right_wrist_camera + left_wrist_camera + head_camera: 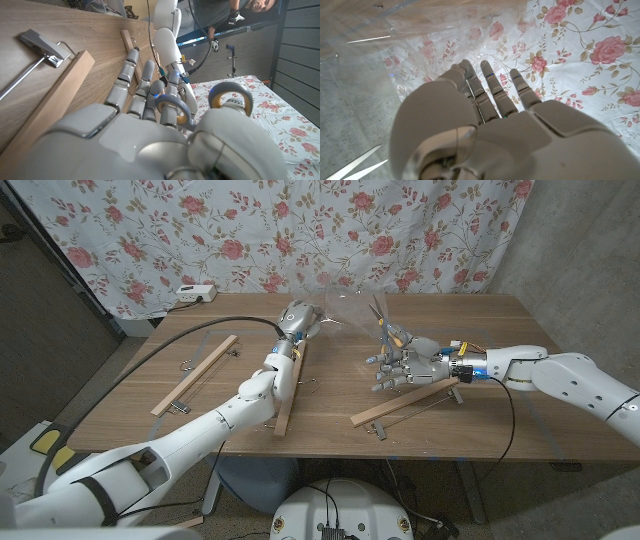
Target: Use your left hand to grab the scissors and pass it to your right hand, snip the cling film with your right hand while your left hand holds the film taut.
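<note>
My right hand [405, 360] is gripping the grey-handled metal scissors [380, 315], blades sticking up over the wooden table [330, 405]. My left hand [296, 318] is pinching the clear cling film [345, 310], which is stretching across toward those blades just beside them.

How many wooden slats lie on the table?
3: one wooden slat at the left, one beside the left arm, one below the right hand. Arms may hide others.
</note>
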Robot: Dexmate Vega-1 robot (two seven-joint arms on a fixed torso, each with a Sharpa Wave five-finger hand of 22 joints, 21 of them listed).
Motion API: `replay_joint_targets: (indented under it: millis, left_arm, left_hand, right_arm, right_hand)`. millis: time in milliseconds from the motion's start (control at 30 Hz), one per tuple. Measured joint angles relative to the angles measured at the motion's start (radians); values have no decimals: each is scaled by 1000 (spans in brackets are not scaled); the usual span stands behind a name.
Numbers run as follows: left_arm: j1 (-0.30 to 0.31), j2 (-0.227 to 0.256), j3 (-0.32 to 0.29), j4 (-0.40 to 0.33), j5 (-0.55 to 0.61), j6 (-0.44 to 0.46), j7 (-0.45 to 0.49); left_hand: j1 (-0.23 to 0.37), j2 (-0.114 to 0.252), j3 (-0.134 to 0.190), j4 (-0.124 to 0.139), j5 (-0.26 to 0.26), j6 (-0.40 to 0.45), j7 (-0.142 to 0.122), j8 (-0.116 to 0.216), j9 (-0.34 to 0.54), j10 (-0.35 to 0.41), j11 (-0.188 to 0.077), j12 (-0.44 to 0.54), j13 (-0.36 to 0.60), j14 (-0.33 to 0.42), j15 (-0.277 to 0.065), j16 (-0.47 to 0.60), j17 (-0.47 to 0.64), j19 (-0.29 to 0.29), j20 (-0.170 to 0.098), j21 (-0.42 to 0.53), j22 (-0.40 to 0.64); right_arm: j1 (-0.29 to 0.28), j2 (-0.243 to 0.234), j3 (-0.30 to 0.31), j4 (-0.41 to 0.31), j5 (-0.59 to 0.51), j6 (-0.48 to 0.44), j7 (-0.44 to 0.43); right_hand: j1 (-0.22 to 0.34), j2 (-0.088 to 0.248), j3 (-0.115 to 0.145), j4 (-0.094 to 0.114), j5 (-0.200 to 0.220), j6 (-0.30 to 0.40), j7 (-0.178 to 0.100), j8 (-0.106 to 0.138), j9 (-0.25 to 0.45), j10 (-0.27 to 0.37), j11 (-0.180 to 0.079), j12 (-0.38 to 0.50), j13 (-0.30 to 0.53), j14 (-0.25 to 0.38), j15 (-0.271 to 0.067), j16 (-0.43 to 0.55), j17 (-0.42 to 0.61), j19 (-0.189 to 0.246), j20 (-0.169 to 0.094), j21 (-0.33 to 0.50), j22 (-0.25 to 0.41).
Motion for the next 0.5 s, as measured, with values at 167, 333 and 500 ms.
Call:
replay_joint_targets:
  millis: [167,333,500]
  left_arm:
    - [7,-17,-11,16,-100,-30,61]
    - [8,-37,-17,40,-145,-45,77]
    - [6,-54,-18,58,-174,-58,87]
  left_hand:
    - [0,0,0,0,0,0,0,8,6,0,0,0,4,2,2,-4,2,4,4,0,0]
    - [0,0,-4,4,0,-4,-4,15,14,0,0,0,5,2,2,-8,2,4,4,0,0]
    - [0,0,-4,4,0,-7,0,15,19,0,0,0,9,2,2,-11,2,4,4,0,3]
  right_arm:
    - [-16,-44,13,-45,12,-16,-5]
    - [-23,-55,13,-61,29,-44,-9]
    - [-29,-60,8,-74,43,-63,-13]
  right_hand:
    - [-8,0,-4,4,0,0,0,0,0,0,0,0,0,0,0,0,0,0,0,-1,0]
    - [-8,0,-4,4,0,0,0,0,0,0,0,0,2,5,5,0,0,0,0,-1,0]
    - [-11,-3,-10,4,0,0,0,0,0,0,0,0,4,5,5,0,0,0,0,-1,0]
